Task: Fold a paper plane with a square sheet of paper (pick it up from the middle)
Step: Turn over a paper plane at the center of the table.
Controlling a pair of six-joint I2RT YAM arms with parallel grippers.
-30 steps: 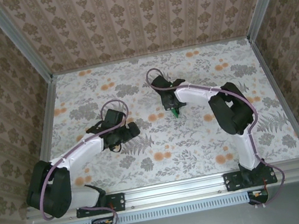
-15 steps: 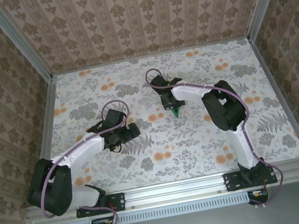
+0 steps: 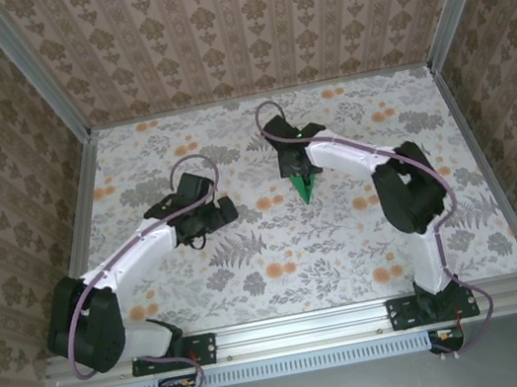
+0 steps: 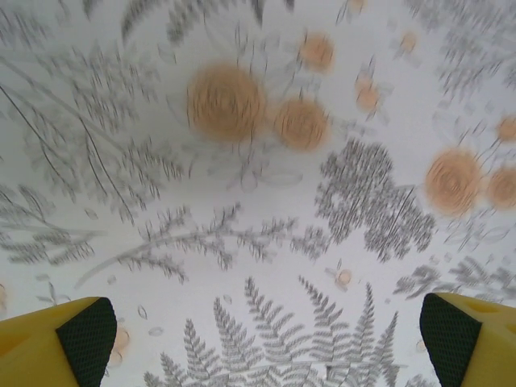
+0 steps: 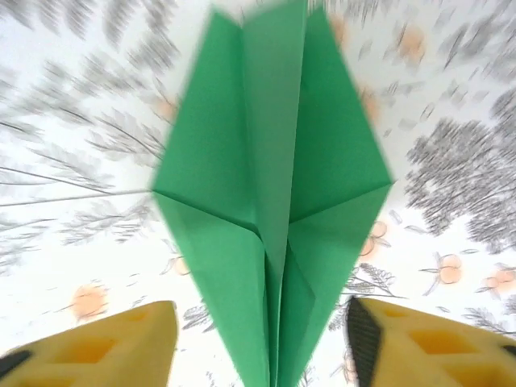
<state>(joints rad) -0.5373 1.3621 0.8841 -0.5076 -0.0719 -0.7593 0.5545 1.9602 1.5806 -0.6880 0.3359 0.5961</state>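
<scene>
The paper plane (image 3: pixel 306 188) is a bright green pointed dart with creased wings, lying on the flower-print table (image 3: pixel 279 250) near the middle. In the right wrist view the plane (image 5: pixel 266 161) runs between the two yellow fingers (image 5: pixel 121 347), and table shows on both sides of it. My right gripper (image 3: pixel 294 165) is open around its narrow end and no longer pinches it. To the left, apart from the plane, my left gripper (image 3: pixel 214 213) hangs wide open over fern prints with nothing between its fingertips (image 4: pixel 81 339).
Patterned walls and metal rails (image 3: pixel 84 224) close the table in on the left, back and right. The arm bases stand on the near rail (image 3: pixel 302 328). Bare tabletop lies in front of the plane and at the far right.
My right gripper has opened and let go of the paper plane, which now shows longer on the table. The right arm shifted back a little. The left gripper moved slightly away from the bases.
</scene>
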